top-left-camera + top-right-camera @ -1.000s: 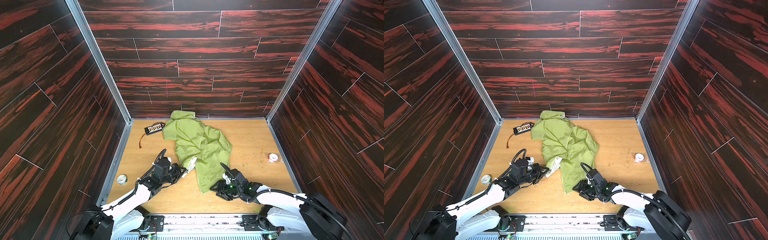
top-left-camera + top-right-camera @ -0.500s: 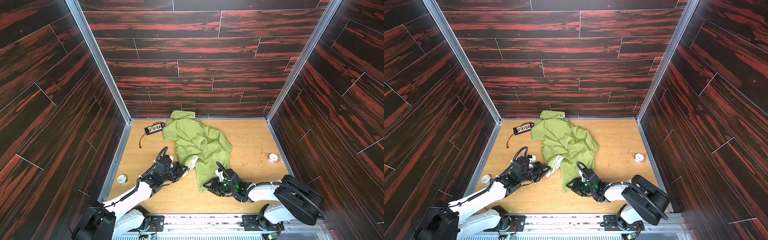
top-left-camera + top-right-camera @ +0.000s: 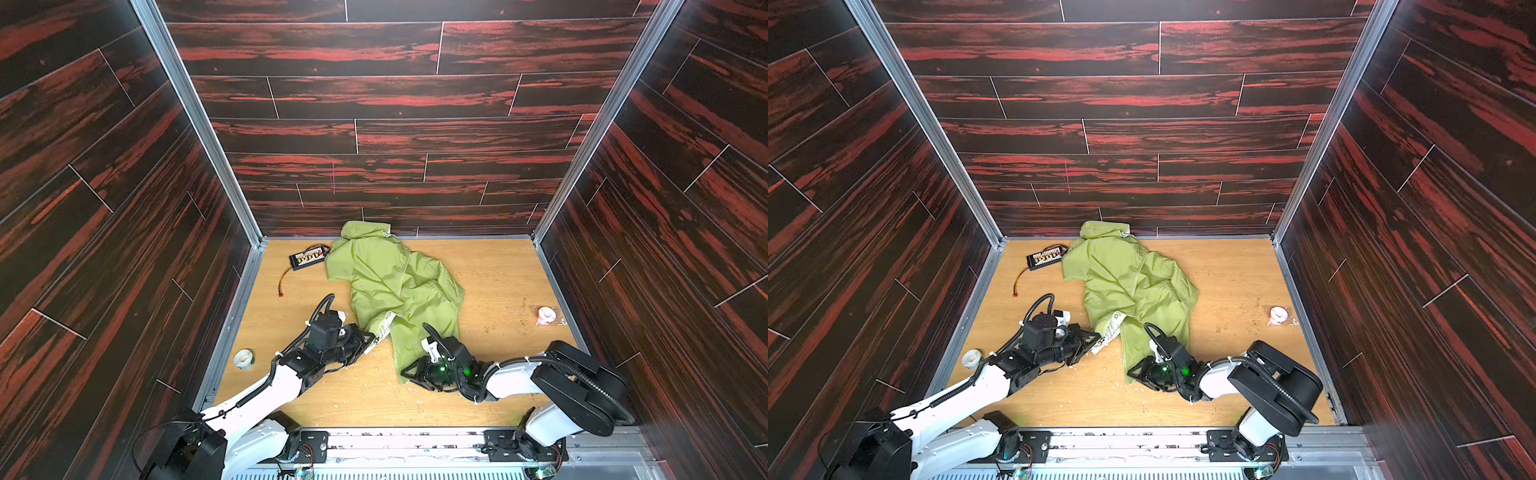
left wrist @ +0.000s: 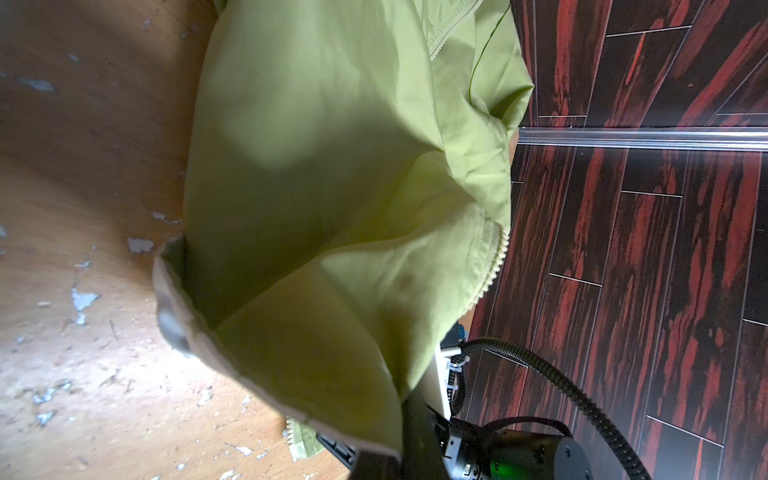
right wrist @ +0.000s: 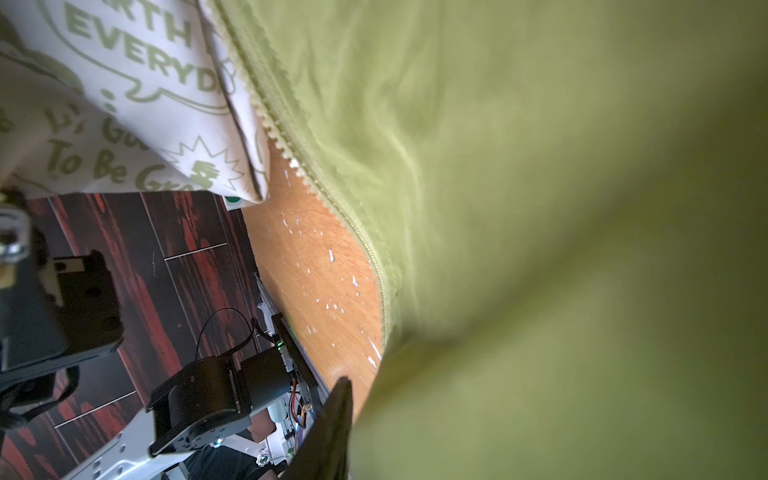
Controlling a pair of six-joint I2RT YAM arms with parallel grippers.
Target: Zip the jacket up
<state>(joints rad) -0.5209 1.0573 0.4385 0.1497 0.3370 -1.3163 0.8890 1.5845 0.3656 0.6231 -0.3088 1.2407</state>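
Olive-green and crumpled, the jacket lies mid-way across the wooden table. Its collar is against the back wall, its hem points toward the robot, and its two front edges are parted at the lower end.

The left gripper is clamped on the front edge nearest it, which is turned back to show the white printed lining. The right gripper sits at the hem corner of the opposite front panel. Cloth fills the right wrist view and only one dark finger shows. Whether its jaws have hold of the fabric cannot be told.

The zipper teeth on that panel run bare along its edge, with open table between them and the lining-side edge.

The likely trouble starts at the hem. If the right jaws pinch loose cloth rather than the tape beside the teeth, the bottom ends may never line up. The flipped left edge adds a twist that could bring the two rows together facing the wrong way. The fabric is thin and unweighted, so a hard pull from either arm would probably drag the whole garment rather than tension the edge.
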